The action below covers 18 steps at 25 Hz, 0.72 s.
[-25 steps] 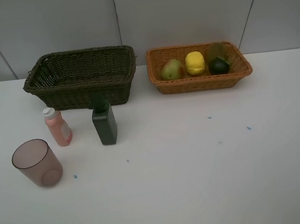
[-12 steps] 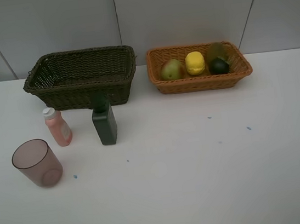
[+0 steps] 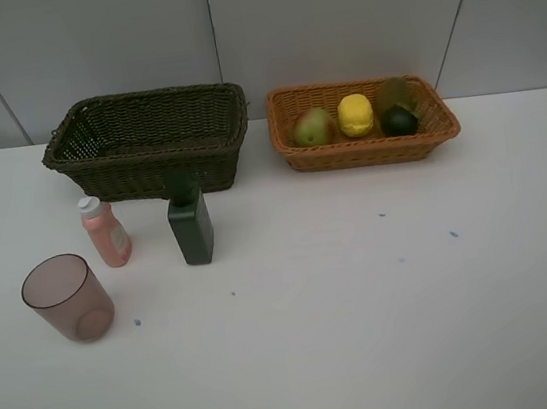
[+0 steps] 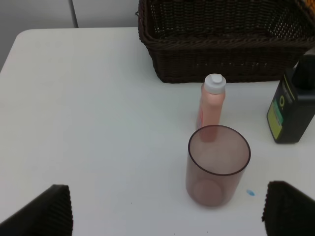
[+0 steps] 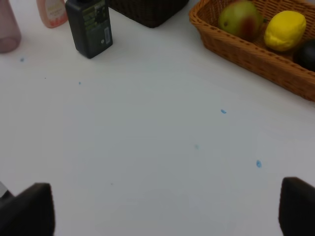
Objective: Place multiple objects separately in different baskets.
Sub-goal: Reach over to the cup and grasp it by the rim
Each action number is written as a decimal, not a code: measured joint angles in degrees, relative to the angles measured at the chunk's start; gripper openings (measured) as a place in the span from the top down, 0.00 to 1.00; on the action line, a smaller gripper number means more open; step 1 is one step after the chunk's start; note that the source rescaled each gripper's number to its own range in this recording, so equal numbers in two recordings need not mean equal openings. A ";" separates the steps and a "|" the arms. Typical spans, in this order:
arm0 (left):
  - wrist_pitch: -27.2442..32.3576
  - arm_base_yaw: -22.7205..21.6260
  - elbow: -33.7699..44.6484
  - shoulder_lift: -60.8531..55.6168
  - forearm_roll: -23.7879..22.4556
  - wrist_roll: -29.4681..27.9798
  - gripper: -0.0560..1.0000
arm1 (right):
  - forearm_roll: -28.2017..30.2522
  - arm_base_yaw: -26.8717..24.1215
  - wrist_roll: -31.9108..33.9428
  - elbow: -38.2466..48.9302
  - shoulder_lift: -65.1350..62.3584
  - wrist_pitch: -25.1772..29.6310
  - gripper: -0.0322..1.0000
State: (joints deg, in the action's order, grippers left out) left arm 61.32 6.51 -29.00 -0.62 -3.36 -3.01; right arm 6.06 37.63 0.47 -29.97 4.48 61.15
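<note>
Dark basket point(image 3: 149, 178), the deeper of two wicker ones, stands at the back of the table point(image 3: 372, 343), on the left of the high view. Its inside shows only wicker. The orange basket point(image 3: 368, 153), shallower, stands beside it on the right, a gap between them. It holds four fruits:
- an apple point(image 3: 313, 127), green with a red blush, at the left end
- a lemon point(image 3: 355, 115) next to it
- a dark mangosteen point(image 3: 400, 122) at the right end
- a brown kiwi point(image 3: 395, 94) just behind the mangosteen

In front of the dark basket, on the table and apart from each other:
- pink bottle point(image 3: 106, 235), white cap, upright
- green bottle point(image 3: 192, 227), upright, near the basket's front wall
- tinted cup point(image 3: 67, 298), mouth up, nearest the camera

The kiwi shows only from the high camera. The left wrist view gives the green bottle's yellow-green label. The right wrist view shows another label on it, white with print, and the apple's red patch.

The pincers show in the wrist views alone. Left pincer point(image 4: 167, 214) is spread wide above the table, near the cup, pinching nothing. Right pincer point(image 5: 165, 209) is likewise spread over bare table.

The table is white with a few blue specks point(image 3: 453, 234). Behind it is a pale grey panelled wall point(image 3: 329, 16) with visible seams.
</note>
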 joint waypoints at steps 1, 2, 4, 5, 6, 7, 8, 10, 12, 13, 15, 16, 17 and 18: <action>0.00 0.00 0.00 0.00 0.00 0.00 0.00 | 0.00 0.00 0.00 0.00 0.00 0.00 0.01; 0.00 0.00 0.00 0.00 0.00 0.00 0.00 | 0.00 0.00 0.00 0.00 0.00 0.00 0.01; 0.00 0.00 0.00 0.00 0.00 0.00 0.00 | 0.00 0.00 0.00 0.00 0.00 0.00 0.01; 0.00 0.00 0.00 0.00 0.00 0.00 0.00 | 0.00 -0.28 0.00 0.00 0.00 0.00 0.01; 0.00 0.00 0.00 0.00 0.00 0.00 0.00 | 0.00 -0.96 0.00 0.00 0.00 -0.06 0.01; 0.00 0.00 0.00 0.00 0.00 0.00 0.00 | 0.00 -2.05 0.00 0.00 0.00 -0.06 0.01; 0.00 0.00 0.00 0.00 0.00 0.00 0.00 | 0.00 -3.39 0.00 0.00 0.00 -0.06 0.01; 0.00 0.00 0.00 0.00 0.00 0.00 0.00 | 0.00 -6.27 0.00 0.00 0.00 -0.06 0.01; 0.00 0.00 0.00 0.00 0.00 0.00 0.00 | 0.00 -9.31 0.00 0.00 0.00 -0.06 0.01; 0.00 0.00 0.00 0.00 0.00 0.00 0.00 | 0.00 -10.90 0.00 0.00 0.00 -0.11 0.01; 0.00 0.00 0.00 0.00 0.00 0.00 0.00 | 0.00 -14.02 0.00 0.00 0.00 -0.16 0.01; 0.00 0.00 0.00 0.00 0.00 0.00 0.00 | 0.00 -15.29 0.00 0.00 0.00 -0.16 0.01; 0.00 0.00 0.00 0.00 0.00 0.00 0.00 | 0.00 -16.79 0.00 0.00 0.00 -0.16 0.01; 0.00 0.00 0.00 0.00 0.00 0.00 0.00 | 0.00 -18.34 0.00 0.00 0.00 -0.16 0.01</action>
State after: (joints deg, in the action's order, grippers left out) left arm 61.32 6.51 -29.00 -0.62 -3.36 -3.01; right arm 6.06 19.29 0.47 -29.97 4.48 60.99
